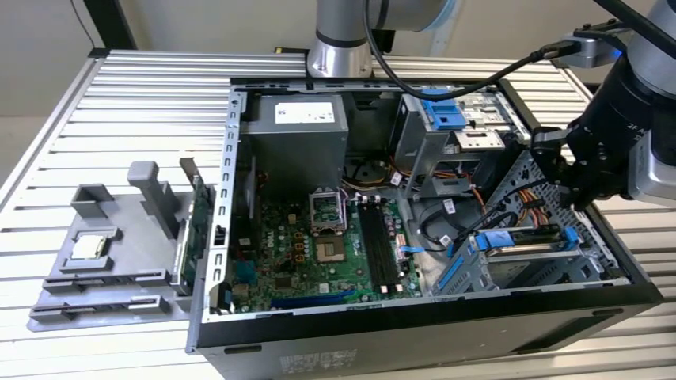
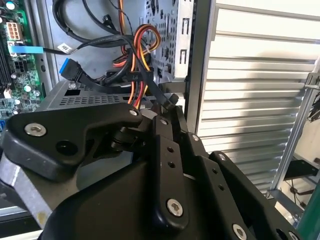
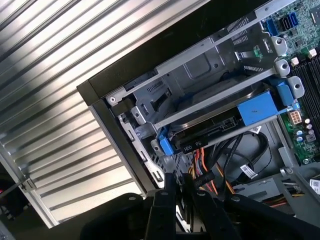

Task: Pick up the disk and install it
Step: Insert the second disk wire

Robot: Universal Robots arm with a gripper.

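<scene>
Disk seated in the drive cage, hand poised at the cable bundle beside it.

Left to right in the exterior view: the grey fixture [image 1: 106,261] sits on the slatted bench [image 1: 138,103], then the open computer case [image 1: 423,237] with its motherboard [image 1: 317,245], then, at about four o'clock, the disk [image 1: 525,241] in its blue bracket inside the drive cage [image 1: 518,269], with the hand [image 1: 571,170] just above at two o'clock. In both wrist views the hand's fingers are open beside the cables [image 2: 137,60]. The disk [image 3: 220,122] likely handles as stiff, dense and shock-sensitive; the blue bracket's edges seem the safest hold.
</scene>
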